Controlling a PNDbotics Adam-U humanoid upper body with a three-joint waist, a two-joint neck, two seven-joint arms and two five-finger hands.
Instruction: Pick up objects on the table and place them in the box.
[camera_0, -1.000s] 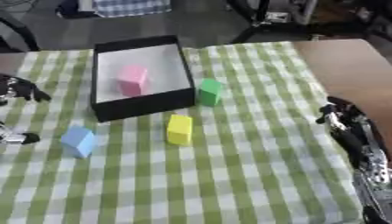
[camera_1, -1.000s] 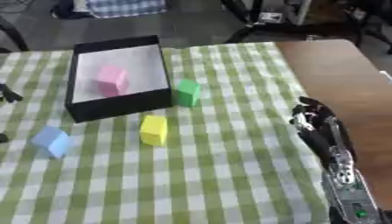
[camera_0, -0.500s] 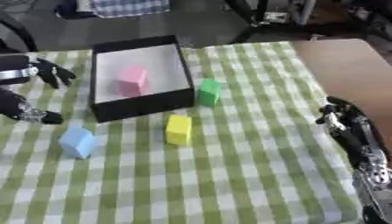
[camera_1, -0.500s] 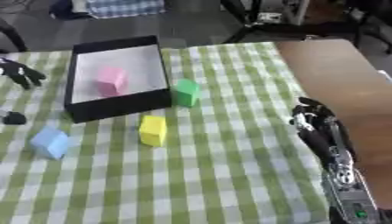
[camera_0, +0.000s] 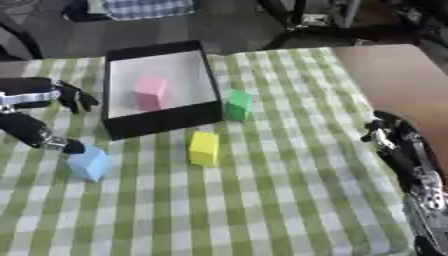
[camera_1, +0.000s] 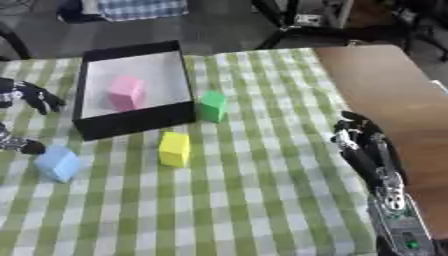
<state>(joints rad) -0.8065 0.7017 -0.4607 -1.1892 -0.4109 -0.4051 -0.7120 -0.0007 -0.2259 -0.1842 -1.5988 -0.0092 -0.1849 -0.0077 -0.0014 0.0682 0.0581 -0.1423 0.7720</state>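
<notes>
Blue block (camera_0: 88, 164) lies just under the open left robot hand (camera_0: 52, 117); right robot hand (camera_1: 360, 142) rests open at the bench (camera_0: 289, 200) edge.

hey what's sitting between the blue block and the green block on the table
The yellow block lies between the blue block and the green block, on bare checked cloth. The black box's near corner also edges into that stretch. The left eye view shows this best.

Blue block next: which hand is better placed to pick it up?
Left. The left hand is spread open just above the blue block, its thumb nearly on it. The right hand rests across the table at the cloth's right edge, far from the block.
</notes>
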